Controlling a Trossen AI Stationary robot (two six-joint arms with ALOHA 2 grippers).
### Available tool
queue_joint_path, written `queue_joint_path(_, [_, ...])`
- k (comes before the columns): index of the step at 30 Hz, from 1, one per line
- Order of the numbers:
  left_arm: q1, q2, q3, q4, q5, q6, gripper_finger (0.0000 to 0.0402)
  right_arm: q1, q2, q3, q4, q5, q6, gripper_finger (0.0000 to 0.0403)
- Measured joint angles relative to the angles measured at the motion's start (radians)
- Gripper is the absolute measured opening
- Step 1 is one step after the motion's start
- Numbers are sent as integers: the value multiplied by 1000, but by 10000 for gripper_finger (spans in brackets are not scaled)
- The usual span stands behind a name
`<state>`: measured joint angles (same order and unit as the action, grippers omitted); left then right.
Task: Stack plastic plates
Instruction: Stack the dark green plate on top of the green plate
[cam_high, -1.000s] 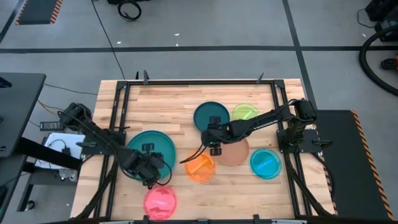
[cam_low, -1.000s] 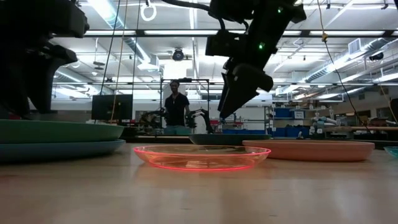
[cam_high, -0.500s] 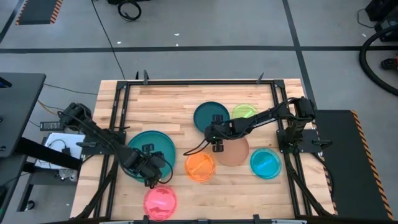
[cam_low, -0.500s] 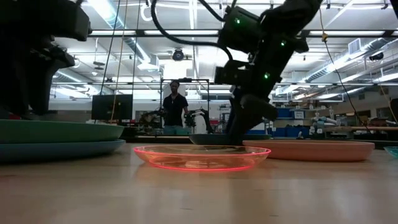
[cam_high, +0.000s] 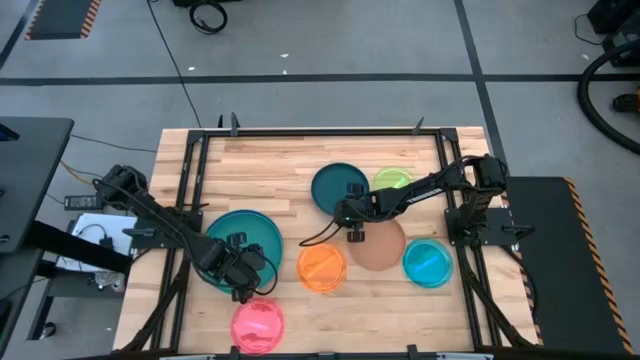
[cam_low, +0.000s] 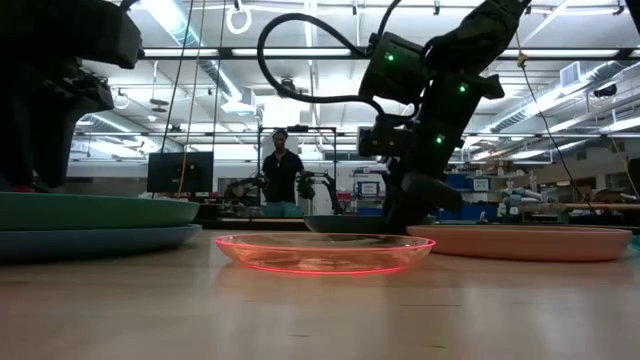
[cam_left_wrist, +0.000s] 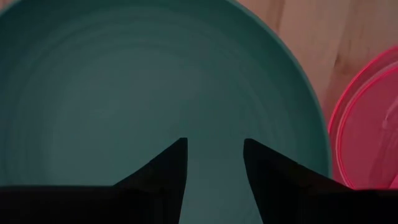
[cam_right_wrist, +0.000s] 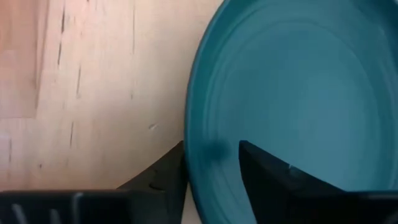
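Plates lie spread over the wooden counter (cam_high: 270, 170), and the dark teal plate (cam_high: 334, 186) near its middle serves as the landmark here. Far to its left and nearer the front edge sits the large teal plate (cam_high: 243, 236), stacked on a blue plate (cam_low: 110, 241) whose rim shows beneath it in the low view. The left gripper (cam_high: 243, 276) hangs over the front rim of that teal plate, its jaws parted with nothing between them, the teal surface showing through the gap in the left wrist view. The pink plate (cam_high: 257, 325) lies just in front of that gripper, at the counter's front edge. The orange plate (cam_high: 322, 267) rests in front of the dark teal plate, well clear of it. The right gripper (cam_high: 356, 228) is down at the dark teal plate's front right rim, beside the tan plate (cam_high: 380, 245); its jaws straddle the rim, one finger outside and one over the plate's inside, not visibly clamped. The green plate (cam_high: 393, 180) lies just off the dark teal plate's right side. The cyan plate (cam_high: 428, 263) lies farthest right, beyond the tan one.
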<state>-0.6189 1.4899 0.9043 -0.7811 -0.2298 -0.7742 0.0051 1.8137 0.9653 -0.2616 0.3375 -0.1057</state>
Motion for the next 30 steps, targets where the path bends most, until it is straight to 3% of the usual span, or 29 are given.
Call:
queue_joint_path(8, [0,0,0,39,-1,7,164,2,0,0,23,43,-3,71])
queue_joint_path(15, [0,0,0,100,-5,101,164,31,-6,13,31,66,-38,26])
queue_joint_path(22, [1,0,8,84,-17,129,164,69,-7,95,-44,59,-62,23])
queue_joint_path(30, [0,-1,132,-33,-81,186,164,130,-7,215,-152,46,-73,24])
